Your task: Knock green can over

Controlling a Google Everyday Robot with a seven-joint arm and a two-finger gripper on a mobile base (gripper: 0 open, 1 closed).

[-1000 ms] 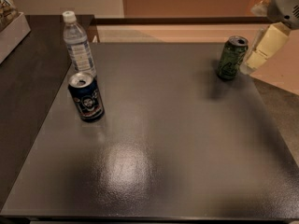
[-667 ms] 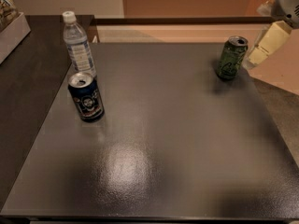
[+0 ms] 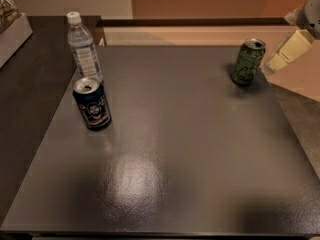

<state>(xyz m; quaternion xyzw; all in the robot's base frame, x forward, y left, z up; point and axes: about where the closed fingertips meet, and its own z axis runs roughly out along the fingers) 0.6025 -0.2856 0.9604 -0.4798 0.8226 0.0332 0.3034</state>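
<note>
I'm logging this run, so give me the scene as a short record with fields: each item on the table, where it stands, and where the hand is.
table: dark glossy top
green can: standing near the far right corner, not yet knocked over
hand: cream-coloured, close beside the green can on its right; cannot tell if it touches
dark blue can: upright, left side
water bottle: clear, white cap, upright just behind the dark blue can
</note>
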